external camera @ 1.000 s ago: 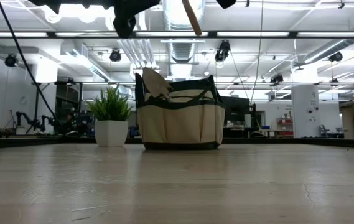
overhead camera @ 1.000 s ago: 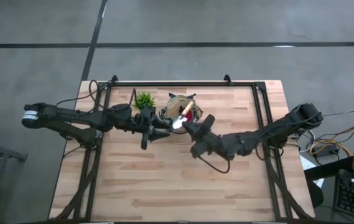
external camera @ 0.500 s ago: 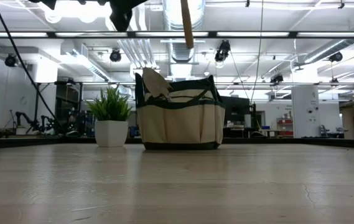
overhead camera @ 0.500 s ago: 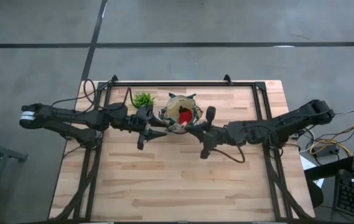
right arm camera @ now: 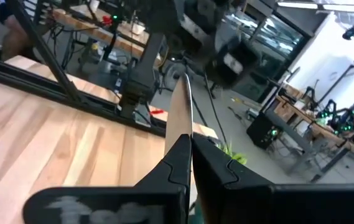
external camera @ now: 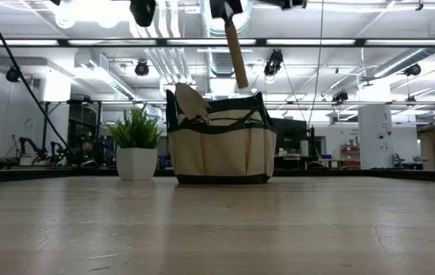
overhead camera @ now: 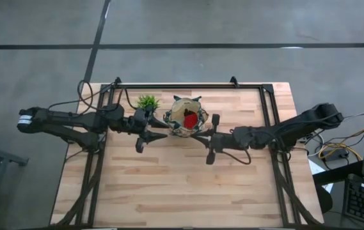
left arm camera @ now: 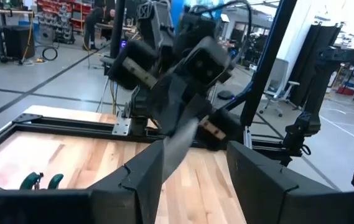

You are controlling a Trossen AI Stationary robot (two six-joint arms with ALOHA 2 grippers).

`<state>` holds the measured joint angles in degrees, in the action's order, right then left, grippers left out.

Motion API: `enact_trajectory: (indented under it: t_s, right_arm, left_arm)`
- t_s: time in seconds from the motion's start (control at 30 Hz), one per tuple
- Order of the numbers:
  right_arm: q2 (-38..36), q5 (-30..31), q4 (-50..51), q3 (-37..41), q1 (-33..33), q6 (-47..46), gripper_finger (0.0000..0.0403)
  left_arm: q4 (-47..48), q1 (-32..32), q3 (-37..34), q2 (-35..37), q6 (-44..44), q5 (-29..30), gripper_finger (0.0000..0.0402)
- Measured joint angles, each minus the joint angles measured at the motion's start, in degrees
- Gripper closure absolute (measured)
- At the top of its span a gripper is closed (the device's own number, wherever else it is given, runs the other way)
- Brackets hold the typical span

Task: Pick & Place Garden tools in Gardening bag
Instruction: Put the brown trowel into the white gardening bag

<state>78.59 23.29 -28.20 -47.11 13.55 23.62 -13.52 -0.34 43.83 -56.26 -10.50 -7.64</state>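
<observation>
The tan gardening bag (overhead camera: pixel 183 119) (external camera: pixel 221 145) stands at the table's far middle. A red item (overhead camera: pixel 192 119) lies inside it, and a trowel blade (external camera: pixel 190 103) sticks up from its rim. My right gripper (overhead camera: pixel 199 131) (right arm camera: pixel 188 140) is above the bag's right side, shut on a wooden-handled trowel (external camera: pixel 236 53). My left gripper (overhead camera: pixel 156 131) (left arm camera: pixel 195 168) is open and empty, just left of the bag. The pruning shears are out of view. My right gripper pinches the trowel's metal blade (right arm camera: pixel 180 115), seen edge-on, between its two fingers. It comes from the table's right side. The wooden handle (external camera: pixel 237 57) hangs below the gripper, slightly tilted. Its free end (external camera: pixel 244 82) is just above the bag's rim, clear of the table.
A small green potted plant (overhead camera: pixel 147 102) (external camera: pixel 135 145) stands just left of the bag, beside my left arm. A black frame (overhead camera: pixel 175 86) runs along the table's far edge. The near half of the wooden table (overhead camera: pixel 182 185) is bare.
My right gripper has gone down. The trowel's handle now hangs lower, with its end near the bag's rim. My left gripper has barely moved.
</observation>
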Motion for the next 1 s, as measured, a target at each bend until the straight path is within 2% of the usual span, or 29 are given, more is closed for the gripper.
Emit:
enact_trajectory:
  t_s: [0.13,0.33,0.53,0.7,0.83,1.0]
  right_arm:
    - [0.73,-0.27,-5.36,3.76,-1.32,-2.03,0.0395]
    - [3.00,-4.36,-13.80,7.73,-4.27,-5.50,0.0395]
    - [7.17,-5.32,-16.94,8.03,-6.58,-5.60,0.0395]
    - [9.81,-5.75,-14.82,6.55,-6.91,-4.62,0.0395]
    - [9.90,-10.01,-9.11,4.92,-6.55,-6.74,0.0394]
    - [9.07,-10.10,-1.61,4.02,-6.61,-9.81,0.0394]
  left_arm:
    - [0.04,0.00,0.00,-0.01,0.02,0.00,0.0223]
    - [0.02,0.00,0.00,-0.01,0.04,0.02,0.0223]
    - [0.11,0.00,0.00,-0.05,0.05,0.02,0.0223]
    - [0.49,0.00,0.00,-0.05,-0.49,0.02,0.0223]
    - [2.29,0.00,0.00,-0.05,-1.21,0.02,0.0223]
    - [7.19,-0.02,-0.02,-0.81,-1.75,0.12,0.0223]
